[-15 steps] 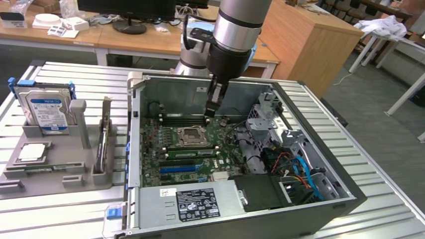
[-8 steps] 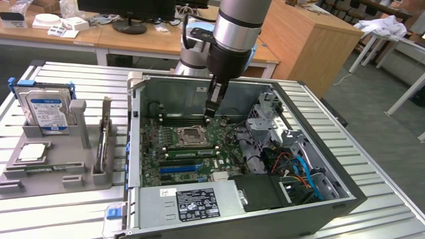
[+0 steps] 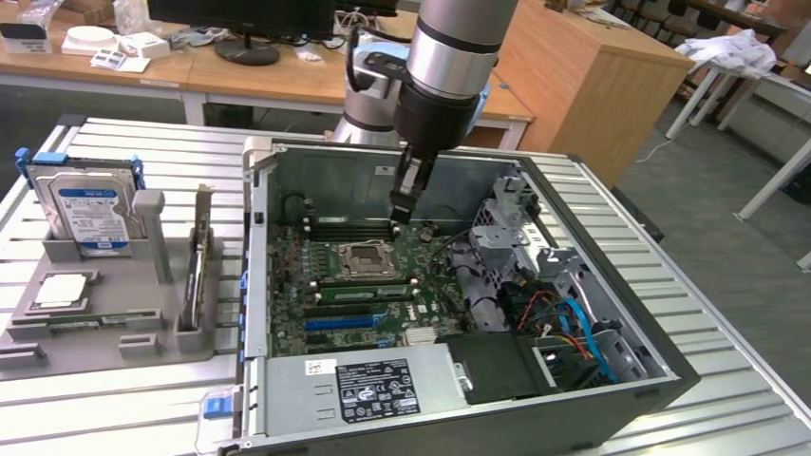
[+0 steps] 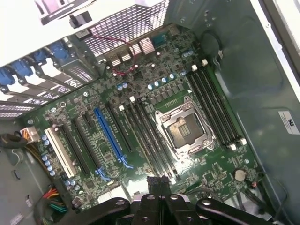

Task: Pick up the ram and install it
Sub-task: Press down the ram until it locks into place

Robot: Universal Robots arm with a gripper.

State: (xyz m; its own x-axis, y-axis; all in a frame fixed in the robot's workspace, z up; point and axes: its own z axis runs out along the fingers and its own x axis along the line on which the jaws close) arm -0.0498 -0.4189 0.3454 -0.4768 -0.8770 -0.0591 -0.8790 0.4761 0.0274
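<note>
Ribbed metal tabletop (image 3: 709, 313) is seen beneath an open computer case (image 3: 609, 380), with wooden desks (image 3: 254, 71) set behind it in the far part of the room. At the exterior view's left of the case a grey holder (image 3: 108, 313) is placed, in which a silver hard drive (image 3: 86, 214) with a blue-white label is stood upright and a dark expansion card (image 3: 199, 271) is slotted on edge. The arm (image 3: 443, 76) is lowered into the case from above, and the gripper (image 3: 405, 207) is held well above the motherboard (image 4: 140, 136), over the end of the memory slots on the near side of the empty CPU socket (image 3: 365, 256). Its fingers are brought together, and nothing can be seen clamped between them. The ram (image 3: 364, 292) is seated in a slot on the near side of the socket, standing on edge on the board, apart from the gripper and below it. In the wrist view the closed fingertips (image 4: 158, 183) are shown over the board's edge near the socket, with black memory slots (image 4: 213, 110) at either side of it.
</note>
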